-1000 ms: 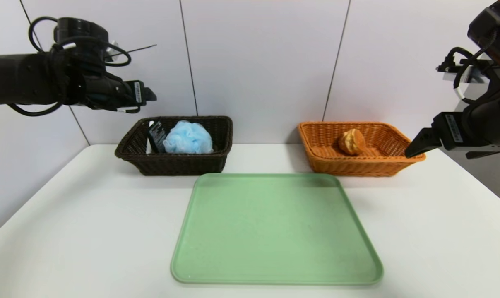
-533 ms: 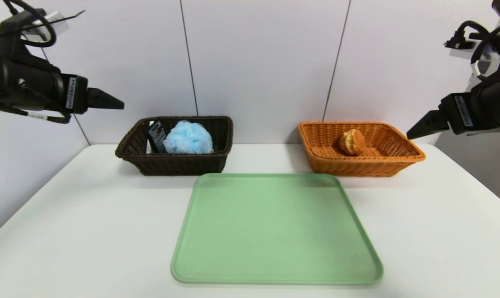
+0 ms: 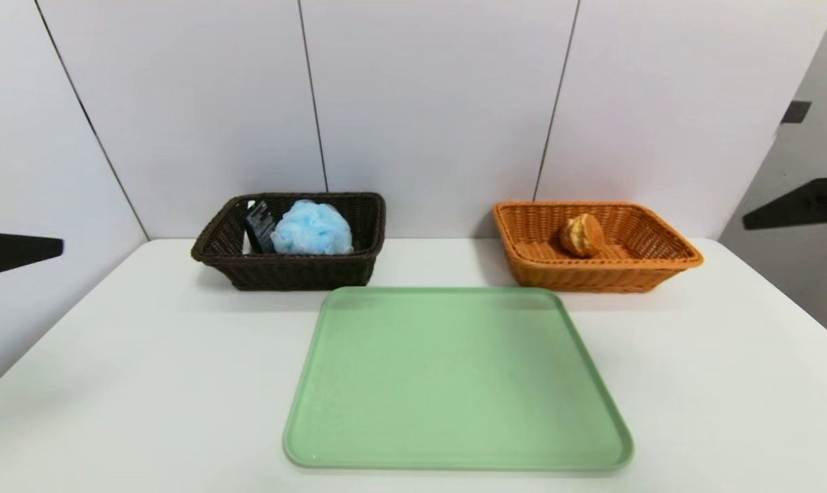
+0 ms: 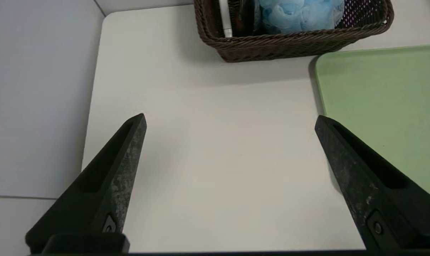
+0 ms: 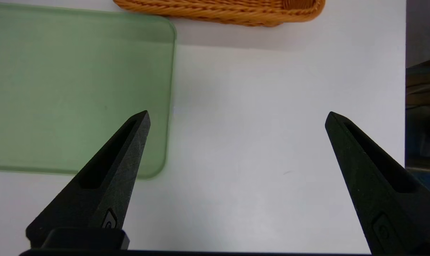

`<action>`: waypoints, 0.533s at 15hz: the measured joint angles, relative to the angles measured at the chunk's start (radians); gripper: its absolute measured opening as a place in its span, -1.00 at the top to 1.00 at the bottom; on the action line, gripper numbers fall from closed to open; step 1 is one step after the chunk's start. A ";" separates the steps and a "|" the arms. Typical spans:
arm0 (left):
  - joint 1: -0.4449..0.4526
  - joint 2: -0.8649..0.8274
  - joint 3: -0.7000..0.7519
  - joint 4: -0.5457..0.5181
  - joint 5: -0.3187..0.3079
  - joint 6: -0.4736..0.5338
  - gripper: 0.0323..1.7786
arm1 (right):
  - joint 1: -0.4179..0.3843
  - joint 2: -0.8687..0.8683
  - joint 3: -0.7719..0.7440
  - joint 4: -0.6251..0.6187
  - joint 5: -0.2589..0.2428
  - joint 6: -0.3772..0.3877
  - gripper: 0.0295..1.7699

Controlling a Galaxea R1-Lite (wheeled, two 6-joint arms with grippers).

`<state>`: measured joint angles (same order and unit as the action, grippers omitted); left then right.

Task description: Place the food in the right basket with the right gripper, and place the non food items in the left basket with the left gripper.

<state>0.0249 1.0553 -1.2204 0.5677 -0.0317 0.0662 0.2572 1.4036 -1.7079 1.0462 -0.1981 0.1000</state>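
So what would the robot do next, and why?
Probably nothing but park both arms: the green tray is bare, the blue bath sponge sits in the dark basket, the pastry in the orange basket, and both grippers are open, holding nothing.

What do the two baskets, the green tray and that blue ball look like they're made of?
Dark basket and orange basket: woven wicker or plastic rattan, judging by the braided rims.
Green tray: probably moulded plastic, matte, one piece with a rounded raised lip.
Blue ball: gathered nylon mesh, like a bath pouf, by its ruffled folds.
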 joint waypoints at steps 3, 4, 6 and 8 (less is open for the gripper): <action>0.021 -0.186 0.112 0.006 0.014 -0.011 -0.88 | -0.054 -0.184 0.166 -0.007 0.001 0.007 -0.92; 0.023 -0.259 0.159 0.009 0.021 -0.011 -0.89 | -0.074 -0.264 0.237 -0.015 0.003 0.006 -0.92; 0.026 -0.399 0.246 0.027 0.026 -0.006 -0.90 | -0.107 -0.424 0.368 -0.045 0.006 0.003 -0.92; 0.025 -0.539 0.306 0.091 0.024 0.008 -0.90 | -0.129 -0.593 0.490 -0.085 0.009 0.001 -0.92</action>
<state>0.0500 0.5166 -0.9140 0.6589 -0.0077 0.0745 0.1283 0.8106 -1.2174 0.9611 -0.1896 0.1009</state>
